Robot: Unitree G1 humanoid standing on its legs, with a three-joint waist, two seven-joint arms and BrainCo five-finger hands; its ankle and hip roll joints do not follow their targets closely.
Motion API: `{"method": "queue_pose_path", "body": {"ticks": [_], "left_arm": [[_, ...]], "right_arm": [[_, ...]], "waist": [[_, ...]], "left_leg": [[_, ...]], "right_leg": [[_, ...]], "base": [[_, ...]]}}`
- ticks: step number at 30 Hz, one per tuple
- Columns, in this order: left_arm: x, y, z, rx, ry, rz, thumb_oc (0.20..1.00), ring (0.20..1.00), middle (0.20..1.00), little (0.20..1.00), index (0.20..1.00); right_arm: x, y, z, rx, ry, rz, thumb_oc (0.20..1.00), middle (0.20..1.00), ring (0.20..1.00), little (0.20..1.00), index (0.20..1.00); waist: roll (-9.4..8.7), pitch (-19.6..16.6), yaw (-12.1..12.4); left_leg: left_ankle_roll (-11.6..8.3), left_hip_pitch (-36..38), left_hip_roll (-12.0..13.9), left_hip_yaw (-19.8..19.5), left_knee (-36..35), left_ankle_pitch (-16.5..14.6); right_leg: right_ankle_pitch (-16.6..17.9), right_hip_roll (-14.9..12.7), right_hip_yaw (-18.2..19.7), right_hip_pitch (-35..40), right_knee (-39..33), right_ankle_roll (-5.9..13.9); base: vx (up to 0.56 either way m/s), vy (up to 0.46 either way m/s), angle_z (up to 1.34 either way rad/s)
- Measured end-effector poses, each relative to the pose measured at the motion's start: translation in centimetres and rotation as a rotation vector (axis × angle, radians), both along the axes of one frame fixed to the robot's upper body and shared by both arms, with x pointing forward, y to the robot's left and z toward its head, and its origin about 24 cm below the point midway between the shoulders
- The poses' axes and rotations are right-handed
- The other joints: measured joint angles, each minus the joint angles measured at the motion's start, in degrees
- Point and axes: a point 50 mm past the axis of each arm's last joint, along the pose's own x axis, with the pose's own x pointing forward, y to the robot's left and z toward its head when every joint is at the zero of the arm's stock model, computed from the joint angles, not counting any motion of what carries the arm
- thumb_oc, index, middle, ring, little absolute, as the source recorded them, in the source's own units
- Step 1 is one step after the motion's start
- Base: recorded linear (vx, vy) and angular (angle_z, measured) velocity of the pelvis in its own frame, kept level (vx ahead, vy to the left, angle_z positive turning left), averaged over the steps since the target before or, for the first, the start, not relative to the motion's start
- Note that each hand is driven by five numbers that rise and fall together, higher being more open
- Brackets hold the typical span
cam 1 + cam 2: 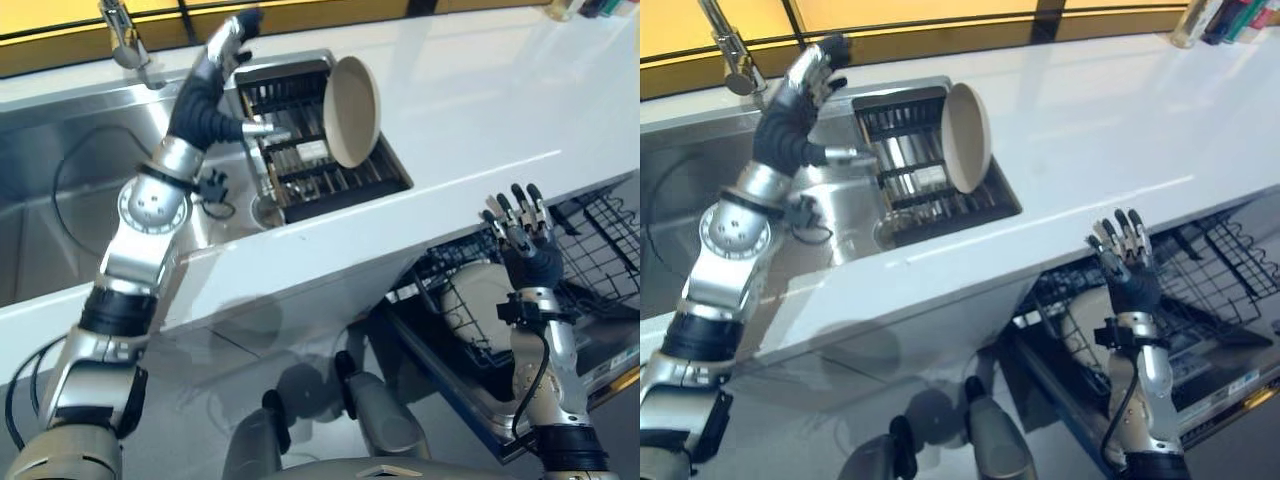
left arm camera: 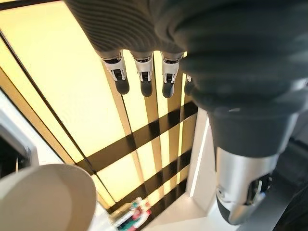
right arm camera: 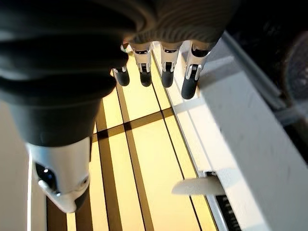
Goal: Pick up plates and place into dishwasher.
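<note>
- Left hand (image 1: 232, 40) raised over the far left of the counter, above the far edge of the drying rack (image 1: 300, 135); fingers straight and spread, nothing in them. Its own wrist view shows the fingertips (image 2: 144, 86) hanging free with air past them.
- Beige plate (image 1: 352, 110) stands on edge at the right side of the drying rack, leaning slightly. It is just right of the left hand and apart from it.
- Drying rack is a dark wire frame set into the recess right of the sink (image 1: 60, 170). Tap (image 1: 122, 35) stands at the far side of the sink.
- White counter (image 1: 480, 110) runs left to right across the scene; bottles (image 1: 1220, 20) at its far right corner.
- Right hand (image 1: 522, 235) held upright near the front edge of the counter, on the right, over the open dishwasher; fingers straight and fanned, holding nothing.
- Dishwasher rack (image 1: 600, 250) is pulled out below the counter on the near right. A pale plate (image 1: 478, 295) already lies inside it, left of the right forearm.
</note>
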Motion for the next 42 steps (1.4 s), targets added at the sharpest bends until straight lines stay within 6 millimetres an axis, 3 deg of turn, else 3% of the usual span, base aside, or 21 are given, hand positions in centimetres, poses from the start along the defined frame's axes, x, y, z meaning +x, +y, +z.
{"method": "queue_pose_path", "body": {"ticks": [3,12,18,23,28,36,42], "left_arm": [[0.8,0.2,0.8,0.116,-0.036,0.102,1.000,1.000,1.000,1.000,1.000],[3.3,1.3,3.0,0.735,-0.135,0.471,1.000,1.000,1.000,1.000,1.000],[4.3,1.7,3.3,0.895,-0.210,0.616,1.000,1.000,1.000,1.000,1.000],[4.6,0.8,4.9,1.073,-0.339,0.708,1.000,1.000,1.000,1.000,1.000],[4.8,0.8,5.4,1.131,-0.411,0.779,1.000,1.000,1.000,1.000,1.000],[5.5,1.3,5.5,1.273,-0.432,0.871,1.000,1.000,1.000,1.000,1.000],[6.3,0.4,5.6,1.409,-0.445,0.914,1.000,1.000,1.000,1.000,1.000]], "right_arm": [[-0.1,-0.7,0.4,-0.029,-0.001,-0.007,1.000,1.000,1.000,1.000,1.000],[-0.5,-3.4,2.3,-0.109,-0.028,-0.004,1.000,1.000,1.000,1.000,1.000],[-0.6,-4.1,1.9,-0.113,-0.007,0.012,1.000,1.000,1.000,1.000,1.000],[-0.8,-4.6,2.4,-0.129,-0.022,0.012,1.000,1.000,1.000,1.000,1.000],[-0.8,-4.7,2.6,-0.112,-0.031,0.009,1.000,1.000,1.000,1.000,1.000],[-0.6,-4.9,3.2,-0.135,-0.042,0.007,1.000,1.000,1.000,1.000,1.000],[-0.5,-5.0,3.4,-0.140,-0.040,0.006,1.000,1.000,1.000,1.000,1.000]], "waist": [[0.67,0.73,-1.48],[2.07,2.68,-5.38],[2.87,3.20,-7.66],[2.92,4.14,-7.77],[2.90,4.34,-8.00],[2.91,4.34,-9.33],[2.90,4.34,-9.70]], "left_leg": [[-0.24,-0.97,0.05,0.46,0.19,0.12],[-0.97,-0.67,0.91,1.66,-0.65,-0.38],[-1.28,-0.05,0.93,1.95,-1.77,-0.14],[-1.48,-0.59,0.85,2.38,-1.75,-0.17],[-1.85,-0.58,1.27,2.77,-1.81,-0.16],[-1.97,0.04,1.17,3.29,-2.06,-0.12],[-2.11,0.32,1.25,3.73,-2.08,-0.16]], "right_leg": [[0.07,0.02,0.31,-1.11,0.26,0.01],[-0.38,0.88,1.40,-2.03,1.09,-0.66],[-0.70,1.02,1.42,-2.21,1.56,-1.20],[-1.72,1.11,1.81,-3.80,3.46,-1.31],[-2.09,1.73,2.12,-4.65,4.54,-1.92],[-2.25,1.84,2.68,-4.74,5.30,-2.04],[-2.60,1.98,3.12,-4.77,5.29,-1.72]], "base": [[0.02,0.028,-0.06],[0.01,0.004,-0.09],[0.03,-0.004,-0.01],[-0.01,-0.033,-0.03],[0.02,-0.002,-0.05],[0.01,0.003,-0.03],[0.00,0.000,-0.02]]}}
